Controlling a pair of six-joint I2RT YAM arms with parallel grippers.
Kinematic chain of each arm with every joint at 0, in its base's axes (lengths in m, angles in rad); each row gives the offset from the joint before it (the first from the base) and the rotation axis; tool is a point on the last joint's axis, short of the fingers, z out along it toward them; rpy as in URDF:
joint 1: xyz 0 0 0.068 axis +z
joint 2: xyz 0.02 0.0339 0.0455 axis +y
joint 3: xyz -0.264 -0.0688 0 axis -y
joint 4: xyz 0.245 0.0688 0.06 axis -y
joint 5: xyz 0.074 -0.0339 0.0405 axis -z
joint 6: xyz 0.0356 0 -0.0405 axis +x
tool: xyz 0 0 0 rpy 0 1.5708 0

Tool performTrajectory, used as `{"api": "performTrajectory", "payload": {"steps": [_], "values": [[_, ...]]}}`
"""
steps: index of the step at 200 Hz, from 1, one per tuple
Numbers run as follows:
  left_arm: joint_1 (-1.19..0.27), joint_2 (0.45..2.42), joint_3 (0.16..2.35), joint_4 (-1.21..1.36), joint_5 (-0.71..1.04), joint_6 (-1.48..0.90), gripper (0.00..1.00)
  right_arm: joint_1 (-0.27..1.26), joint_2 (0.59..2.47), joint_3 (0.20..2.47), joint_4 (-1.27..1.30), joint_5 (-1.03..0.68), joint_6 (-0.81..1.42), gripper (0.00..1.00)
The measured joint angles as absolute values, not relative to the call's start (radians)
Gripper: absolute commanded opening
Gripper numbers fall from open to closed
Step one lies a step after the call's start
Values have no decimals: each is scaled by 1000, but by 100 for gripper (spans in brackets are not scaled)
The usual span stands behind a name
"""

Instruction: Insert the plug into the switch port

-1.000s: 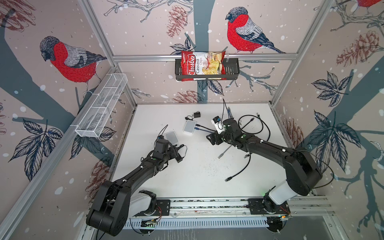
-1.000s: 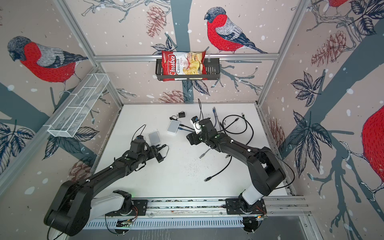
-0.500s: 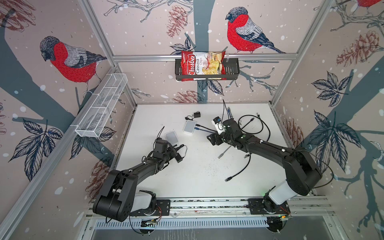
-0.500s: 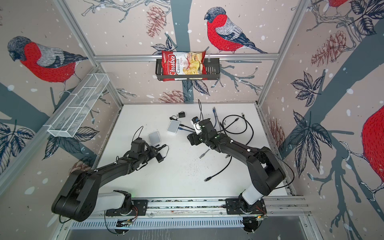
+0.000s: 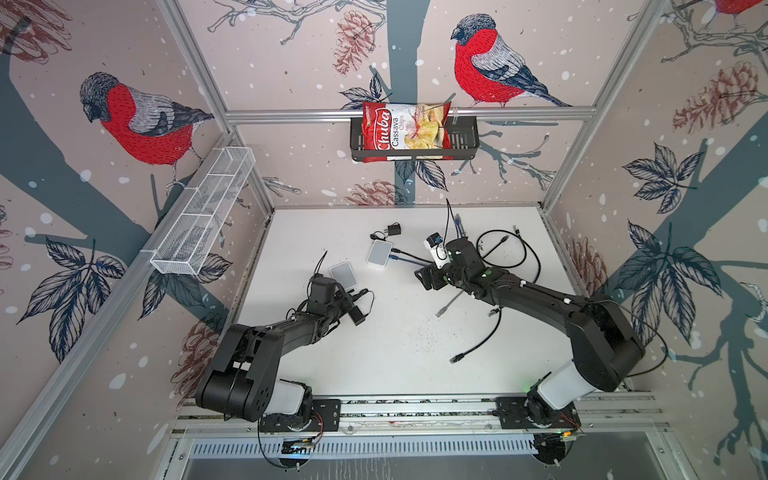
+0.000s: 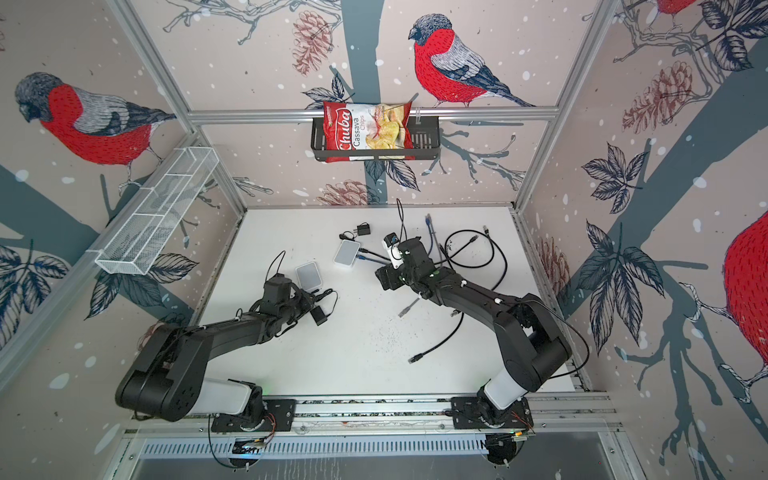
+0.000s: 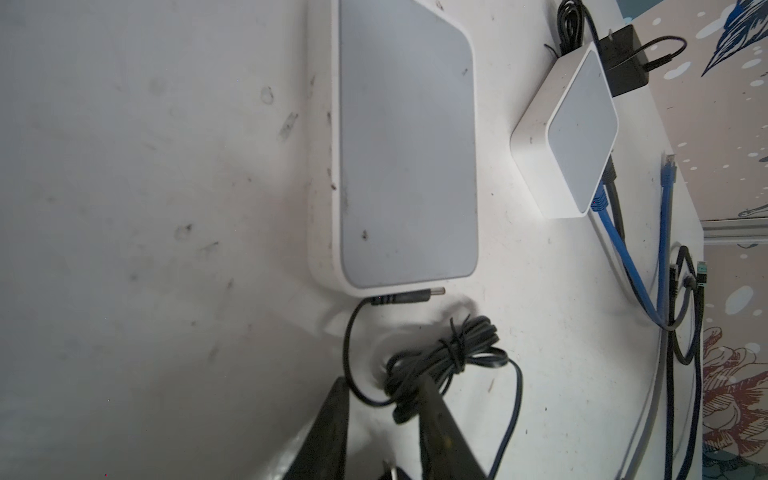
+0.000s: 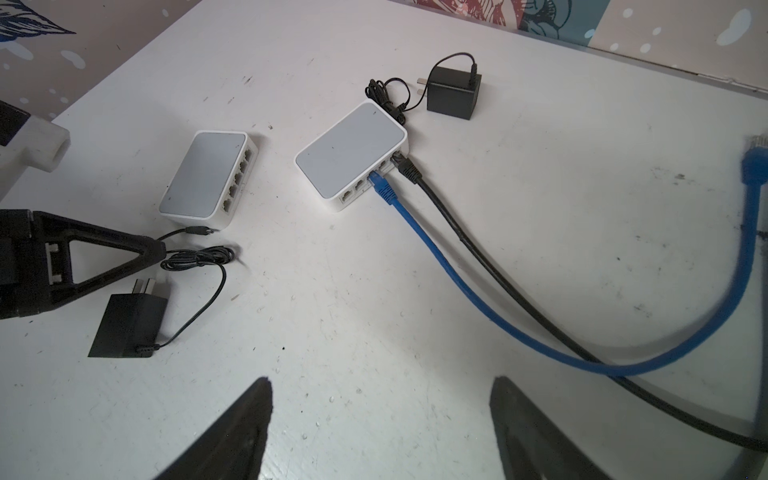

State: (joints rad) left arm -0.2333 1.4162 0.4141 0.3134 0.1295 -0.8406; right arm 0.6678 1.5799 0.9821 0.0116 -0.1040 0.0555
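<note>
The left end effector (image 7: 380,419) sits low over the white bench (image 5: 395,353), its two black wedge-shaped fingers (image 7: 332,432) drawn in around the bundled coil of thin black cord (image 7: 444,353). Whether they actually pinch the cord cannot be told; the coil lies between and against them. Beside it lies a matte black power adapter (image 8: 129,320), a blocky cube with metal prongs. The cord's barrel plug (image 7: 409,297), slim with a metal tip, lies flat on the bench just beside the short edge of the nearer switch (image 7: 407,145), a smooth white rounded box with a grey top and a row of empty ports along one side.

The right end effector (image 8: 380,419) hovers above bare, scuffed bench with its jaws spread wide, holding nothing. Beyond it a second switch (image 8: 351,156) carries a blue cable (image 8: 436,253) and a black cable (image 8: 478,245), with another black adapter (image 8: 453,95) behind it.
</note>
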Motion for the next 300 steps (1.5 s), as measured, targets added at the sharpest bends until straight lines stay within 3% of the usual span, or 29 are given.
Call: {"api": "performTrajectory", "payload": {"steps": [40, 99, 109, 146, 181, 198, 241, 300], "values": [[-232, 1449, 421, 346, 138, -841, 16, 668, 1577, 979, 15, -88, 54, 82], [-232, 1472, 436, 361, 133, -822, 11, 668, 1569, 966, 15, -78, 52, 82], [-231, 1477, 438, 362, 131, -815, 13, 668, 1568, 966, 15, -78, 52, 82], [-230, 1483, 435, 393, 131, -812, 39, 668, 1564, 963, 15, -75, 52, 82], [-229, 1474, 426, 423, 137, -831, 41, 668, 1564, 961, 15, -73, 52, 82], [-229, 1476, 428, 431, 137, -837, 40, 668, 1564, 959, 15, -70, 52, 82], [-227, 1519, 440, 452, 138, -845, 21, 669, 1560, 952, 15, -59, 52, 82], [-225, 1578, 452, 501, 156, -859, 6, 669, 1551, 943, 15, -51, 51, 82]]}}
